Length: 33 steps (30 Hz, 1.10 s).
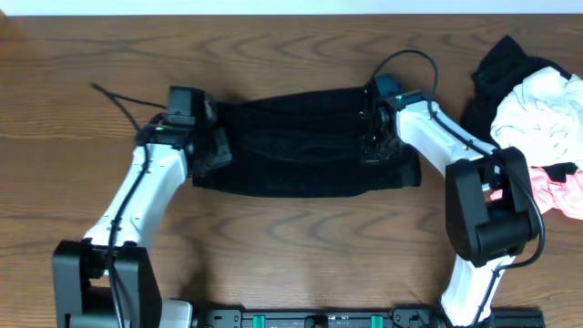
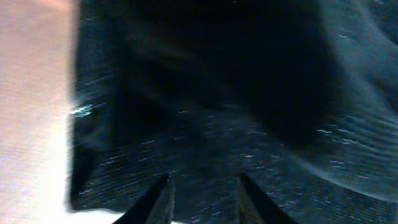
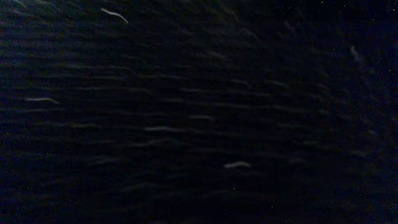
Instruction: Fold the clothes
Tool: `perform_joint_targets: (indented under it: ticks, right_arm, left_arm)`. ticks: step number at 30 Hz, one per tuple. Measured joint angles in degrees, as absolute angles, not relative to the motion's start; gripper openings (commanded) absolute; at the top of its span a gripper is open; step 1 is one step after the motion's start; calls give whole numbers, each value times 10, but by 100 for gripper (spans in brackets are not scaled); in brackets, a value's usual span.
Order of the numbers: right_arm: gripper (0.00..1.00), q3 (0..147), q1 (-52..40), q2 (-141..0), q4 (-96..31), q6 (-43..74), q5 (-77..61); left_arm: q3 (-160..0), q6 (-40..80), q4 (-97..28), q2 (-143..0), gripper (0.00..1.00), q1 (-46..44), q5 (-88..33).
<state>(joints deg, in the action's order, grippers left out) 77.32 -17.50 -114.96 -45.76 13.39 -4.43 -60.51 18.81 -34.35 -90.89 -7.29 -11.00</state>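
Looks like you're mid-fold on the dark, black ribbed knit garment (image 1: 310,146). It's spread out as a wide band across the middle of the brown wood-grain table (image 1: 291,237), with one arm at each short end.

The left gripper (image 1: 208,141) hovers above the garment's left end. In the left wrist view its fingers (image 2: 160,200) stand clearly apart, with cloth under and between them, so I'd say it isn't pinching anything yet. The right gripper (image 1: 373,132) is down on the right end, but its wrist view is nothing but black fabric (image 3: 199,112), so I honestly can't tell whether it's closed or what it has.

My guess at the next move is to get both ends properly pinched at the edge, one layer stack each, then lift together and carry evenly so the band doesn't skew.

The table is flat and bare around the garment, so there's plenty of room. A crumpled heap of black, white and pink clothes (image 1: 537,118) waits at the far right, well apart. You can't see much of the room beyond the table.
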Motion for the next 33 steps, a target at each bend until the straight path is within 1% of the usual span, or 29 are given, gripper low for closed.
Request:
perform_joint_targets:
  ticks: [4,7,9,12,17,24,27,33]
  right_arm:
    - [1,770,-178,-1131,-348,125,-30]
    - [1,771,-171,-1126,-273,123,-21]
    - [1,771,-163,-1126,-244,121,-12]
    - [1,771,-142,-1126,-234,120,-4]
    - [2,771,-120,-1124,-266,109,-20]
    - [1,770,-128,-1085,-308,71,-172]
    - [1,770,-145,-1077,-293,69,-203]
    - [1,771,-192,-1123,-196,81,-227]
  left_arm:
    - [-605,181,-327,-937,34,-107,-99]
    - [-605,180,-328,-975,34,-114,-91]
    - [-605,180,-330,-1001,34,-114,-87]
    - [-605,180,-331,-1028,34,-114,-86]
    - [-605,180,-332,-1030,34,-114,-86]
    - [-605,180,-336,-1030,34,-114,-86]
    - [-605,180,-336,-1030,34,-114,-86]
    - [-605,180,-338,-1030,34,-114,-86]
